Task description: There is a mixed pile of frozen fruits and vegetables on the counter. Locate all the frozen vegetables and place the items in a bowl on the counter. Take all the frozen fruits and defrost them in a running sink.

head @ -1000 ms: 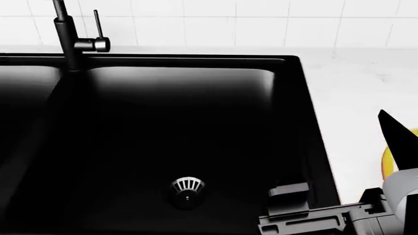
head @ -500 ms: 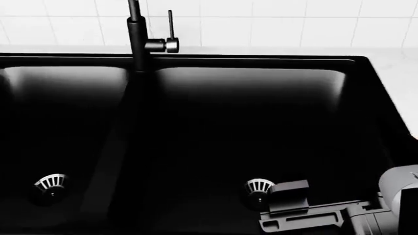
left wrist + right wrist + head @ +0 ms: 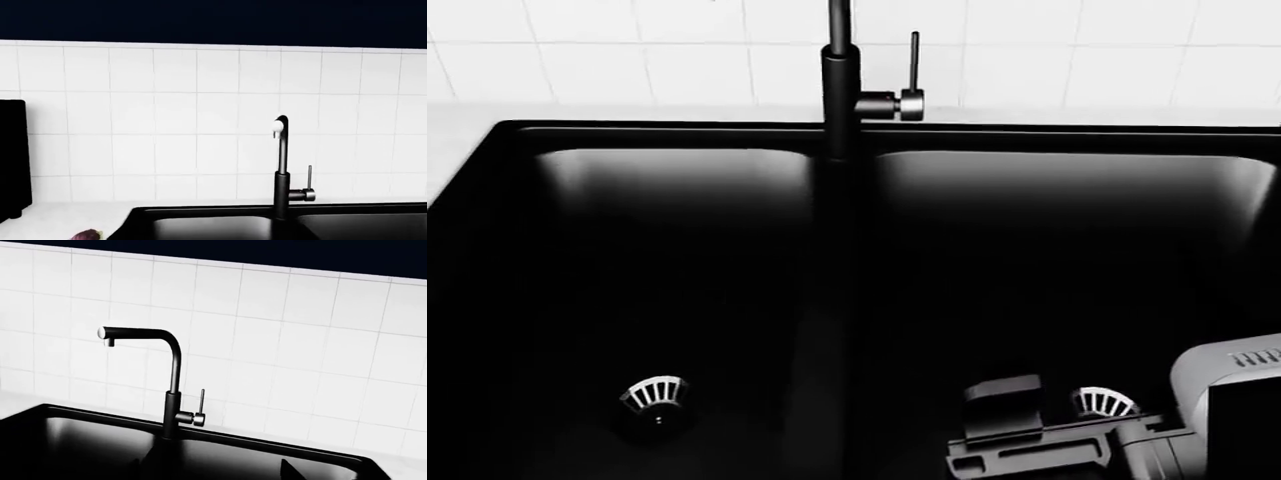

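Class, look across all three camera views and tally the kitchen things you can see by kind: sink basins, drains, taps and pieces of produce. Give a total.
Sink basins: 2
Drains: 2
Taps: 1
Pieces of produce (purple piece at the frame edge): 1
Total: 6

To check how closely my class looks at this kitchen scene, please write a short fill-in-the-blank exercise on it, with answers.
1. The sink has ____ basins.
2. The sink and the tap are both coloured ____.
3. The wall behind the tap is covered in white ____.
4. Each basin has a round metal ____ in its floor.

Missing words: two; black; tiles; drain
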